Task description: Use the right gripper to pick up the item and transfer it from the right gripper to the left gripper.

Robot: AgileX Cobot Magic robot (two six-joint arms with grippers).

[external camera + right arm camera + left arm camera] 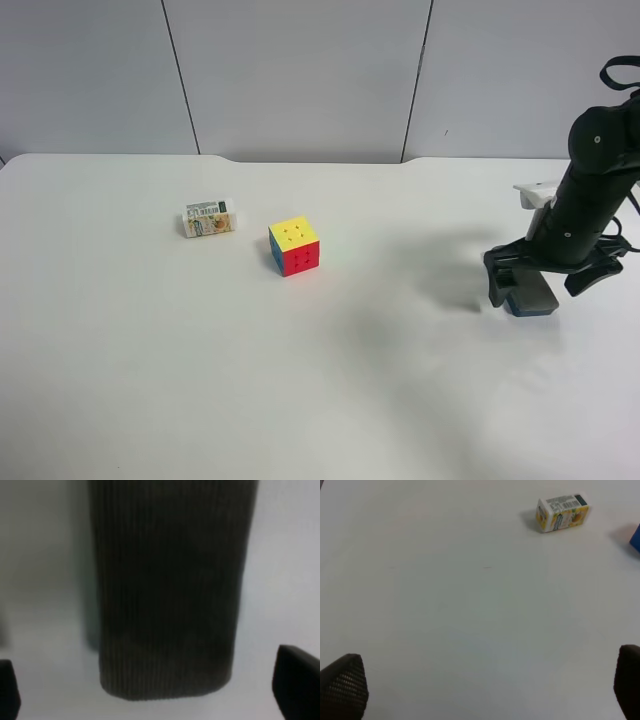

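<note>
Right gripper (538, 288), jaws spread wide and empty, straddling the eraser (167, 590), which lies flat on the table (150, 380) near the edge on that arm's side. No grasp is made yet, so closing, lifting and the handover are all left to do. Left gripper (485, 690) likewise wide open, holding nothing; print on the small packet (208, 219) is too small to read.

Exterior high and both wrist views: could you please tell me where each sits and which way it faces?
Exterior high: mounted high, looking down over the table toward a wall; one arm shows.
Right wrist: on that arm, facing down at the eraser inside open right end effector.
Left wrist: on the left arm, over the table facing the packet; open left end effector shows.
Shared: packet, exterior high and left wrist.
</note>
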